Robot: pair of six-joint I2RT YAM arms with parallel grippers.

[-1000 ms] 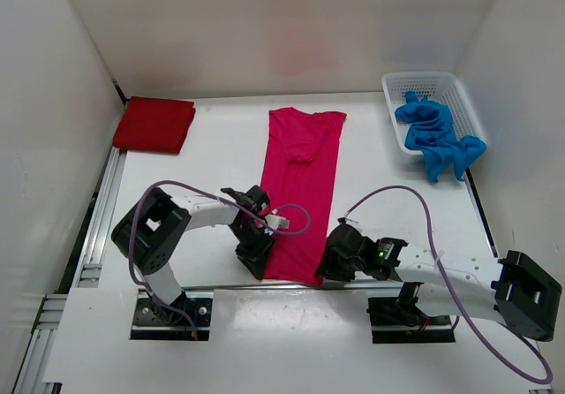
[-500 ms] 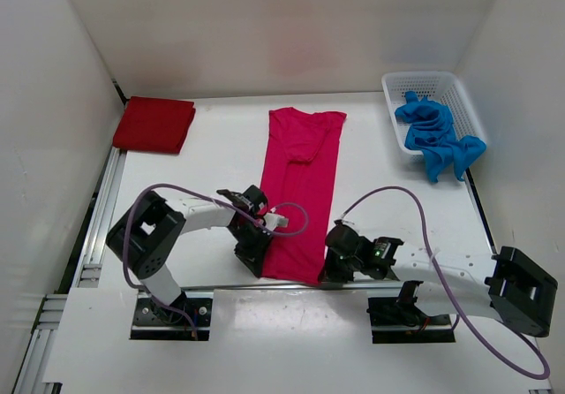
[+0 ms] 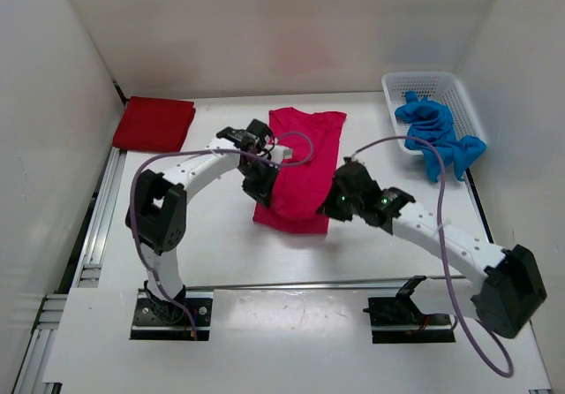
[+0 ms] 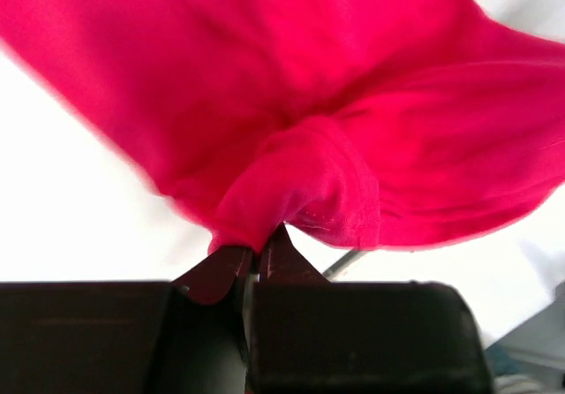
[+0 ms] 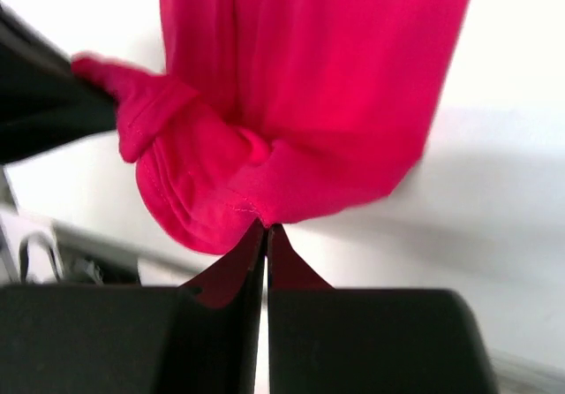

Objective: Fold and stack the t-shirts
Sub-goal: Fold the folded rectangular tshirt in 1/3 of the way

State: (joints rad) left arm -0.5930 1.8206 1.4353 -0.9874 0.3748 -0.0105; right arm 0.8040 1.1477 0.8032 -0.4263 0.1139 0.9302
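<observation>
The magenta-pink t-shirt [image 3: 298,175] lies mid-table, its near half lifted and doubled back toward the collar. My left gripper [image 3: 260,182] is shut on its near left corner, the cloth [image 4: 300,191] bunched at the fingertips. My right gripper [image 3: 340,198] is shut on the near right corner, the hem [image 5: 265,200] pinched between the tips. The dark red t-shirt [image 3: 154,124] lies folded at the far left. The bright blue t-shirt [image 3: 434,133] spills out of the basket at the far right.
The white mesh basket [image 3: 399,83] stands at the far right corner. White walls close in the table on three sides. A metal rail [image 3: 97,222] runs along the left edge. Purple cables loop off both arms.
Both grippers closed on the pink shirt's near corners at the front edge, then lifted and carried them away toward the collar, folding the shirt's near half over.
</observation>
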